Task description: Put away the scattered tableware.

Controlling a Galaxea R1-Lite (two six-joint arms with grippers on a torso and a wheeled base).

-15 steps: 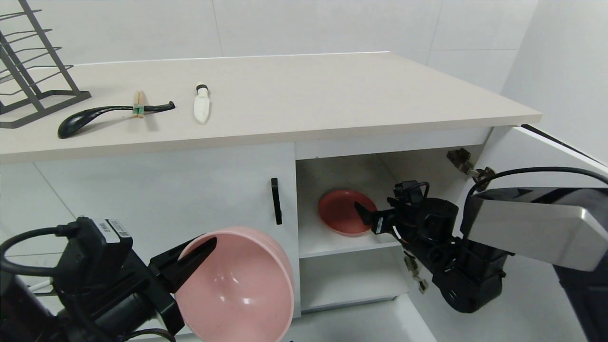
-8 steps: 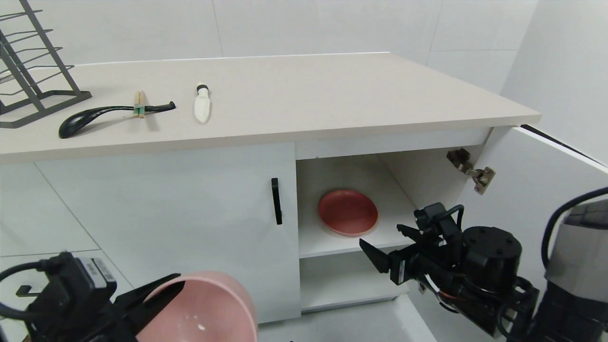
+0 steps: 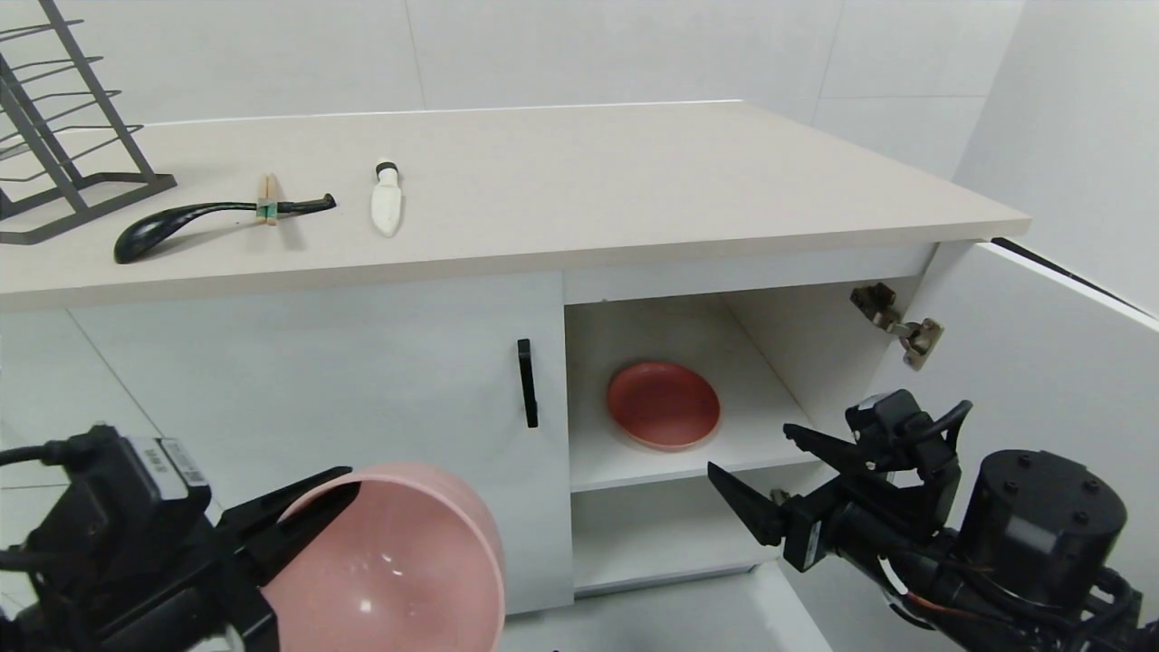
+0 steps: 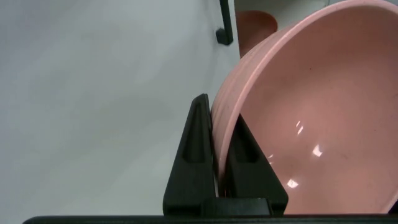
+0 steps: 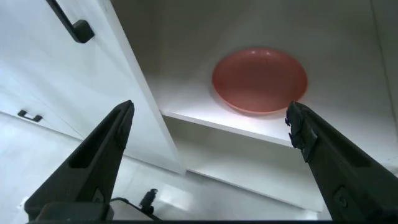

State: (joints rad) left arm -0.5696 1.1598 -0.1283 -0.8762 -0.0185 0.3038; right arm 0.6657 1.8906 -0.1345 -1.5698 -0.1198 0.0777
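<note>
Hanging low before the closed cabinet door [image 3: 317,398], one glossy pink bowl [image 3: 398,561] is clamped by its rim in the left gripper [image 3: 349,482]. One round red plate [image 3: 663,405] lies on the cabinet's upper shelf [image 3: 616,462]; the right gripper [image 3: 750,450] is held before it, spread wide and empty. One black ladle [image 3: 181,222] and one white utensil [image 3: 385,201] lie on the left part of the countertop [image 3: 589,181].

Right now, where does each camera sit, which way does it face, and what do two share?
Head view: on the head, looking forward and down at countertop and open cabinet; both arms low, left jaws shut on the pink bowl, right jaws open.
Left wrist view: on that wrist, looking along its jaws at the bowl's rim.
Right wrist view: on that wrist, facing between its jaws into the cabinet.
Shared: head and right wrist views show the red plate.
</note>
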